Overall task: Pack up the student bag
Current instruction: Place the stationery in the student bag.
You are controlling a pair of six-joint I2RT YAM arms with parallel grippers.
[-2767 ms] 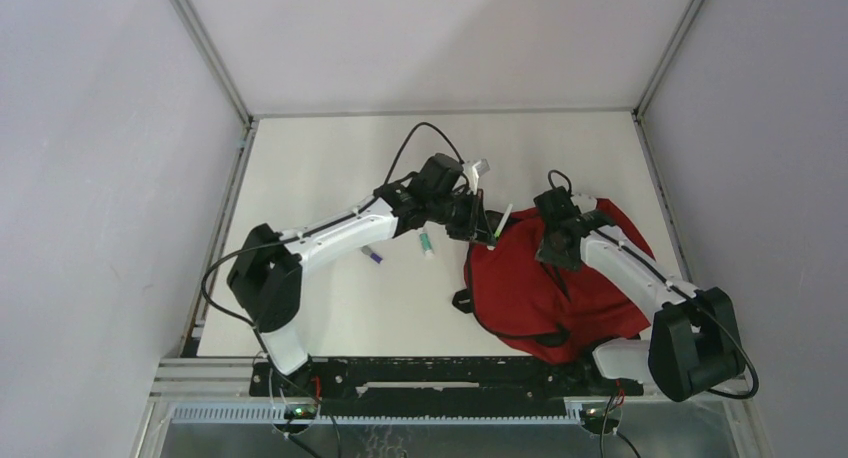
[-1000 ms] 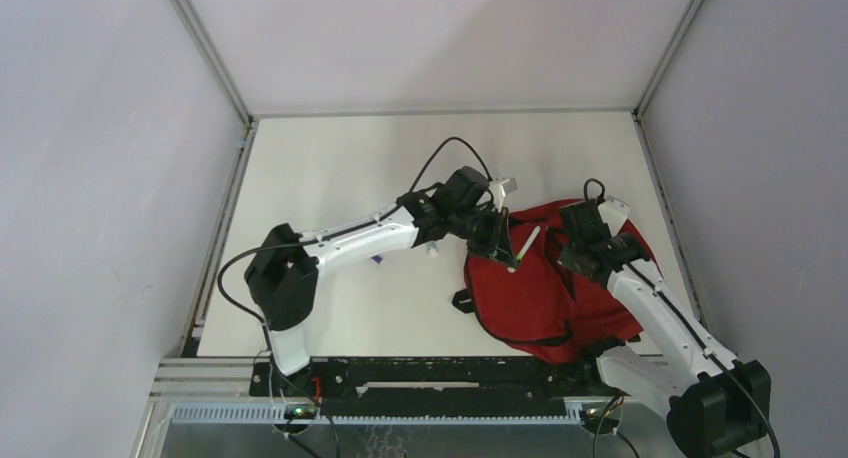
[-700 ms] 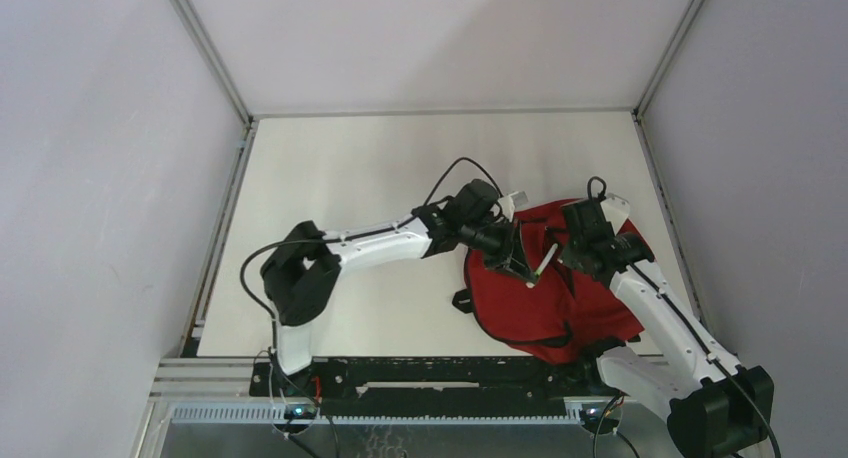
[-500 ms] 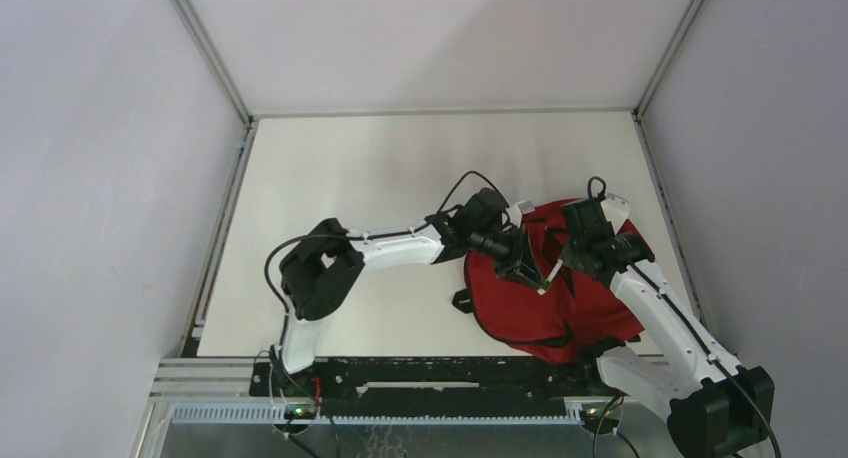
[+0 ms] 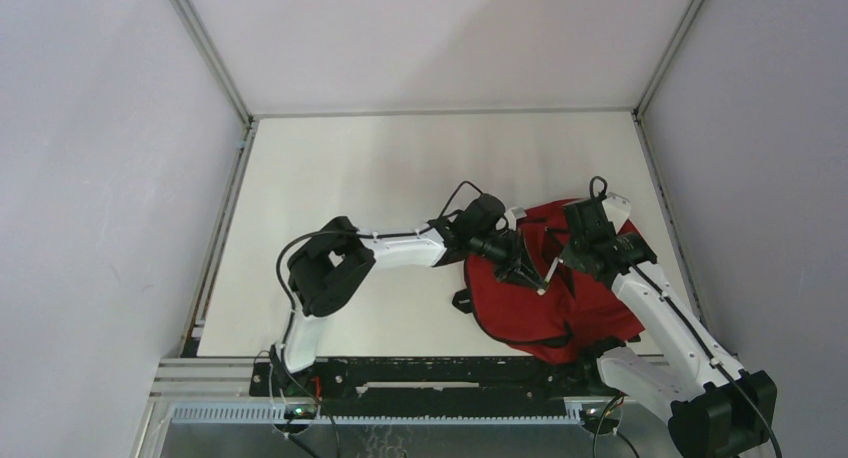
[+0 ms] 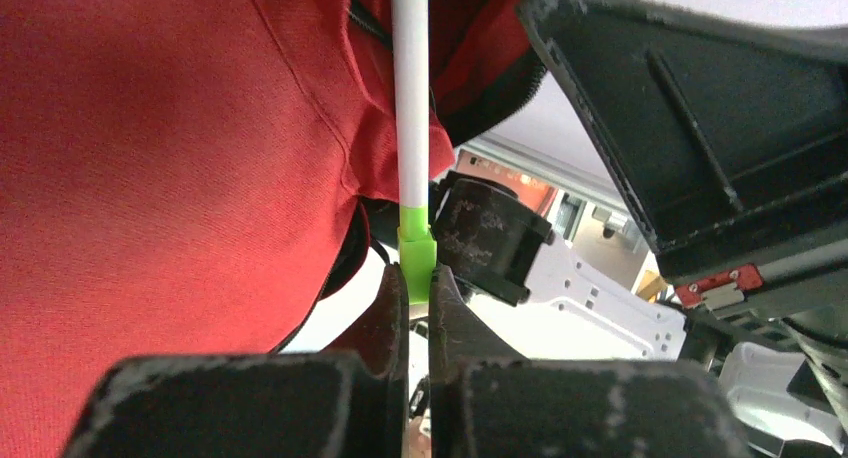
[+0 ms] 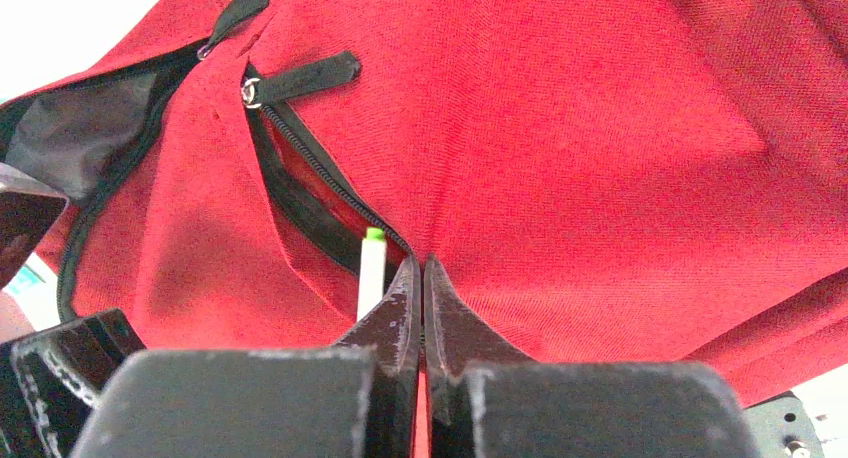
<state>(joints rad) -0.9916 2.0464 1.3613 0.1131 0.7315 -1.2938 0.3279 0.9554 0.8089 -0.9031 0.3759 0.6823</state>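
**Now: pen held at the open zipper of the bag**

From the top external view, the student bag (image 5: 590, 303) lies on the right side of the table (image 5: 350, 168), near the front, partly under the right arm. The left arm reaches across from the left, and the left gripper (image 5: 527, 275) hangs over the middle of the red fabric. A white pen (image 5: 551, 274) slants from it toward the right gripper (image 5: 572, 258), which sits just beside it on the bag's upper part.

In the left wrist view, the left gripper (image 6: 416, 283) is clamped on the pen (image 6: 410, 98) at its green section. The white shaft points straight away from the fingers into a dark gap in the student bag (image 6: 150, 178).

In the right wrist view, the right gripper (image 7: 421, 270) is pressed shut, its tips pinching the fabric of the student bag (image 7: 600, 128) at the end of the open zipper (image 7: 300, 163). The pen (image 7: 371, 268) shows its green tip just left of the fingers, at the zipper's mouth. A black zip pull (image 7: 300, 78) lies flat above the opening.
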